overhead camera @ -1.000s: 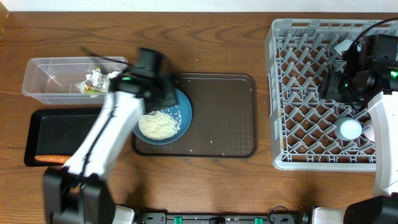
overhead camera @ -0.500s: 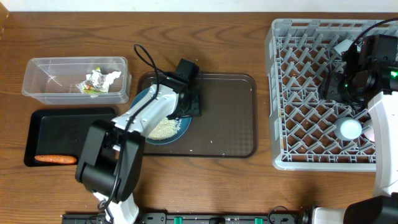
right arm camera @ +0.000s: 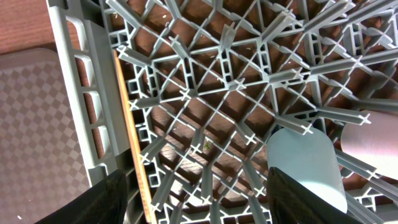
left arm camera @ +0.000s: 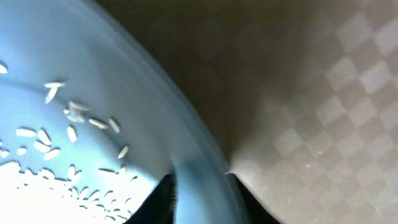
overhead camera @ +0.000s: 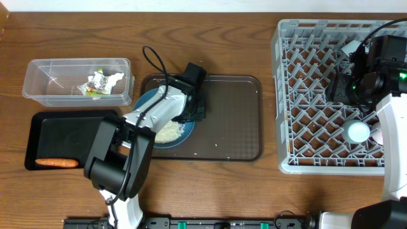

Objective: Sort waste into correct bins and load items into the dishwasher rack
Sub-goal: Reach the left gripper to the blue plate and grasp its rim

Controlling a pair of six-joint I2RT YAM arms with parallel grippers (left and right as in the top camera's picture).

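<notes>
**Item 1. L gripper** [left arm camera: 199, 190]: closing on rim of blue plate [left arm camera: 124, 68], one finger each side of rim. L arm reached across from table's front-left. Grip was at plate's right side.

**Item 2. Blue plate:** sat at left end of brown serving tray [overhead camera: 229, 114], which lay mid-table. Plate held a heap of white rice [overhead camera: 168, 132], w/ loose grains scattered on bare blue beside heap. A few stray grains on serving tray nr its front edge.

**Item 3. Clear tub** [overhead camera: 44, 86]: nr table's left-rear corner. Contents: crumpled silver foil & white wrapper scraps [overhead camera: 100, 83], bunched twd tub's right end.

**Item 4. Black tray** [overhead camera: 60, 130]: at table's left edge, just in front of clear tub. Contents: one orange carrot [overhead camera: 57, 163], lying lengthwise along tray's front edge, left half.

**Item 5. Dishwasher rack** [overhead camera: 280, 95]: grey peg-lattice crate, filled table's right side from rear to nr front edge. Contents: light blue cup [overhead camera: 357, 131] & pinkish cup [right arm camera: 368, 138], side by side in rack's front-right corner, blue one to the left. Whether they touched: couldn't tell.

**Item 6. R gripper** [right arm camera: 199, 186]: jaws apart, nothing betw. them. Hung over rack's right-rear part, above the pegs, apart from both cups.
</notes>
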